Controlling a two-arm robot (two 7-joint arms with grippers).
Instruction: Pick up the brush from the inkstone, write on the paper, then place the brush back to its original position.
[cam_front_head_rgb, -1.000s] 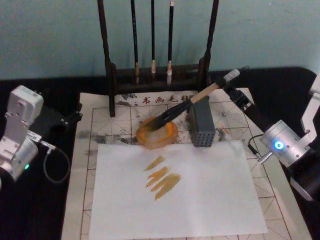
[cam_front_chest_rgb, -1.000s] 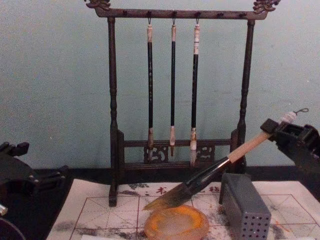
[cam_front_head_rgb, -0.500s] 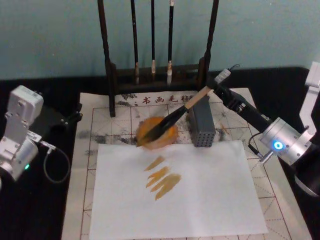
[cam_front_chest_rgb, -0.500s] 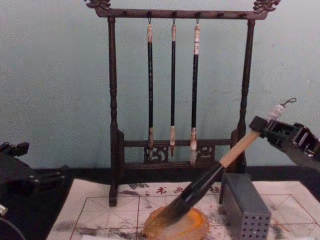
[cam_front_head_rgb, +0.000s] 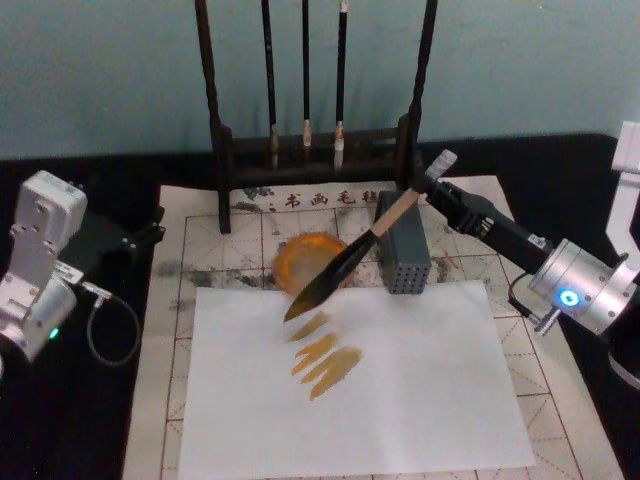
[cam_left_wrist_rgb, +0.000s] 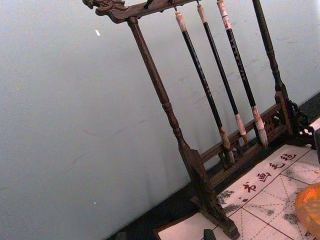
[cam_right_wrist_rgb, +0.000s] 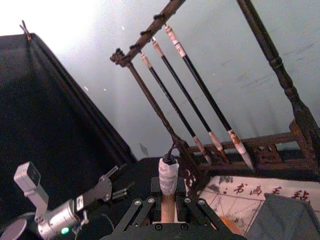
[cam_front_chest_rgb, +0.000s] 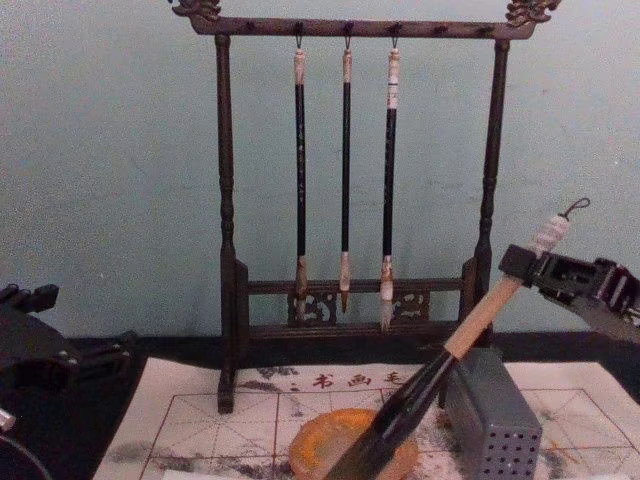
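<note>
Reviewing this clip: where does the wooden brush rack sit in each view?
Head view: wooden brush rack at top centre, behind the paper.
Left wrist view: rack tilted across the middle.
Right wrist view: rack slanted, upper right.
Chest view: rack upright, centre.
Shared landmark: the red characters on the paper's edge at its foot.
The right pincer holds the brush in front of it.

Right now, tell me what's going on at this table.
The right gripper is shut on the calligraphy brush by its upper handle. It holds the brush tilted, with the dark tip over the white sheet's far edge, just in front of the amber inkstone. Three amber strokes lie on that sheet near the tip; whether the tip touches is unclear. The left gripper sits parked at the left.
</note>
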